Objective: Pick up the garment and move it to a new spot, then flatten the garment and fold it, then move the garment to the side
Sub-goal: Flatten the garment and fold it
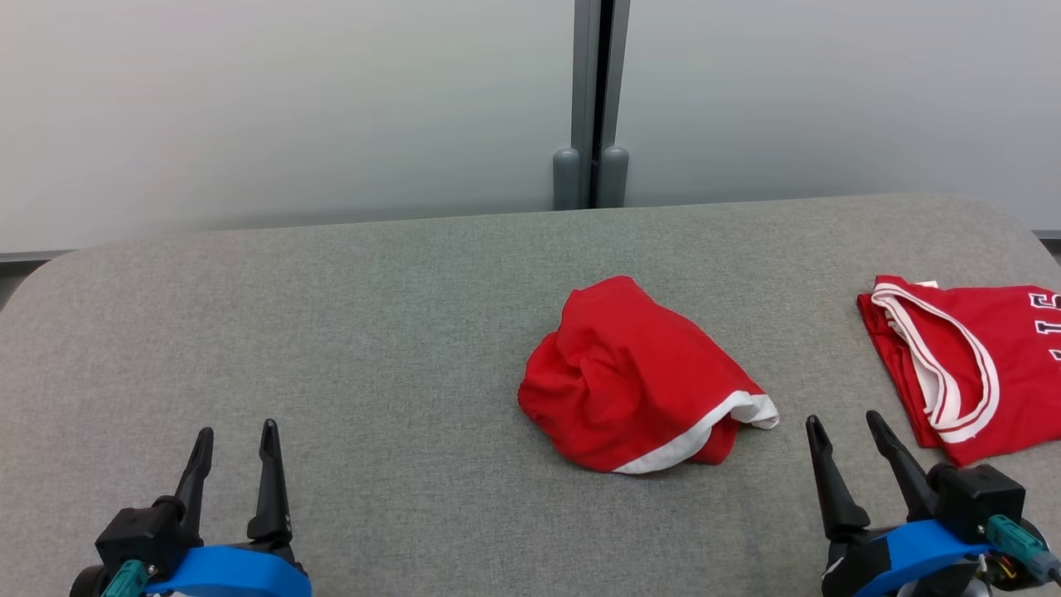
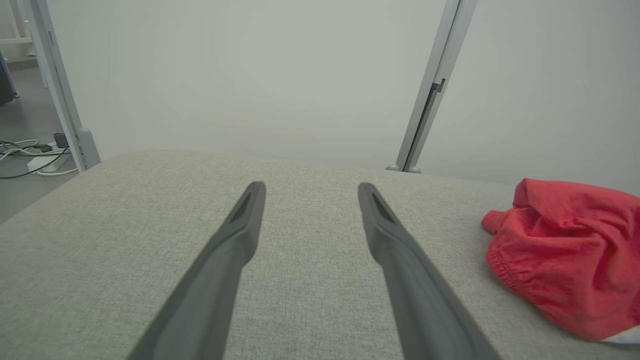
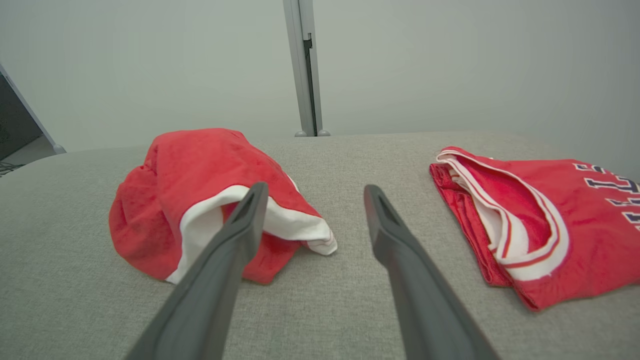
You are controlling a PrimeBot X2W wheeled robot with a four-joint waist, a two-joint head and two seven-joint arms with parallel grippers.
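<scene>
A crumpled red garment (image 1: pixel 634 377) with a white hem lies bunched on the grey padded table (image 1: pixel 331 332), right of centre. It also shows at the right of the left wrist view as the red garment (image 2: pixel 565 250) and left of centre in the right wrist view as the red garment (image 3: pixel 200 190). My left gripper (image 1: pixel 236 431) is open at the lower left, far from the cloth. Low at the right my right gripper (image 1: pixel 845 423) is open too, just right of the hem and apart from it. Nothing is between either pair of fingers.
A folded red jersey (image 1: pixel 970 356) with white trim and dark letters lies at the table's right edge, also seen as the jersey (image 3: pixel 540 220). Pale wall panels with a grey post (image 1: pixel 593 99) stand behind the table. Cables (image 2: pixel 30 155) lie on the floor beyond the left end.
</scene>
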